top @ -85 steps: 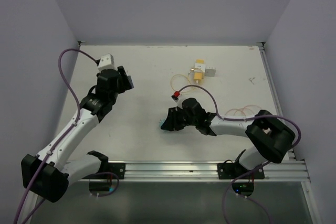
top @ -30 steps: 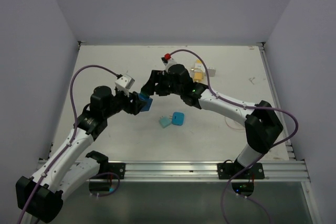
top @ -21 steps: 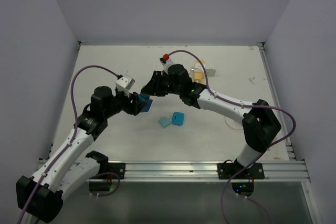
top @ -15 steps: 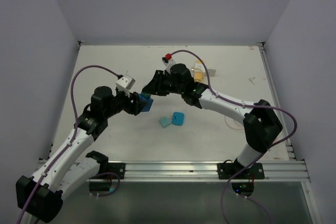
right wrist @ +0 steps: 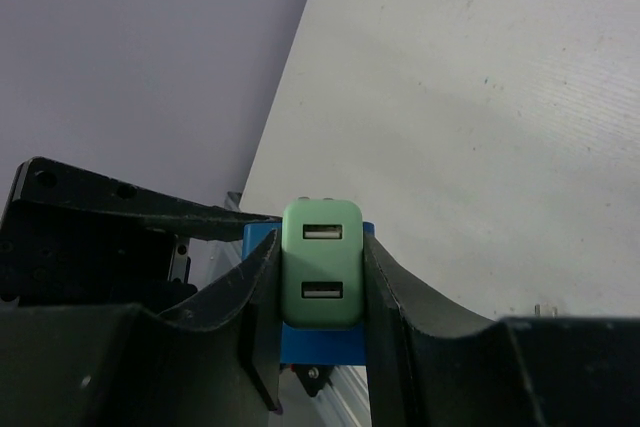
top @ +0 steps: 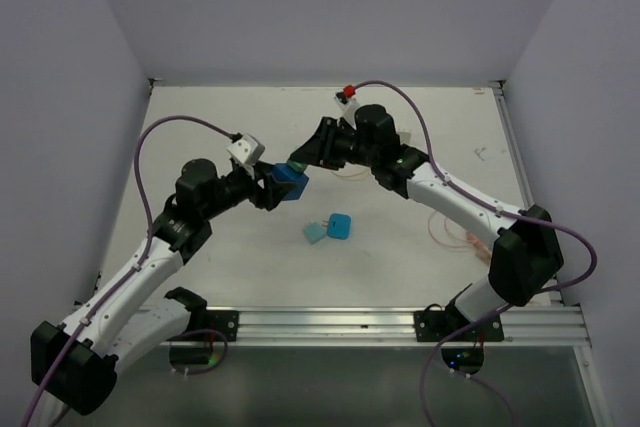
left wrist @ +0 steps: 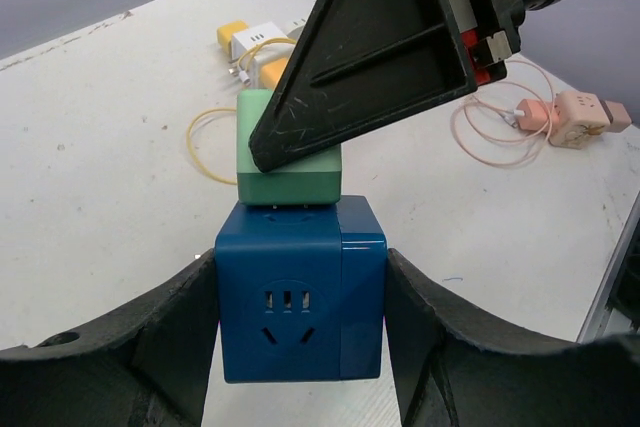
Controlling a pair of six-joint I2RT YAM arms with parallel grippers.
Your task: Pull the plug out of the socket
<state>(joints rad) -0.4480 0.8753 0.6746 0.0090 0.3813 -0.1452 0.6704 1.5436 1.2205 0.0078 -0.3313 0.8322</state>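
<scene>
Seen from above, a white table (top: pixel 250 117) is boxed in by pale walls at 9, 12 and 3 o'clock, with a metal rail (top: pixel 400 322) along the 6 o'clock edge. I have open table surface toward 9 o'clock and toward 6 o'clock in front of the rail.

The two arms meet just left of the table's middle. My left gripper (top: pixel 280 187) reaches in from 8 o'clock, its jaws closed against two opposite sides of a dark blue cube socket (top: pixel 293 181). The socket appears to be held clear of the table. My right gripper (top: pixel 308 159) comes in from 2 o'clock, its jaws pressed narrow on both sides of a green plug (left wrist: pixel 290 182).

The plug sits flush against the socket's far face, touching it. I cannot tell how deep its prongs are. In the right wrist view, its two USB ports face the camera.

Two small blue-green blocks (top: pixel 328 228) lie on the table at 5 o'clock from the socket, near but apart from it. A yellow adapter (left wrist: pixel 232 35) lies beyond the plug toward the back wall, and a pink adapter (left wrist: pixel 585 112) with a looped cable lies toward 3 o'clock.
</scene>
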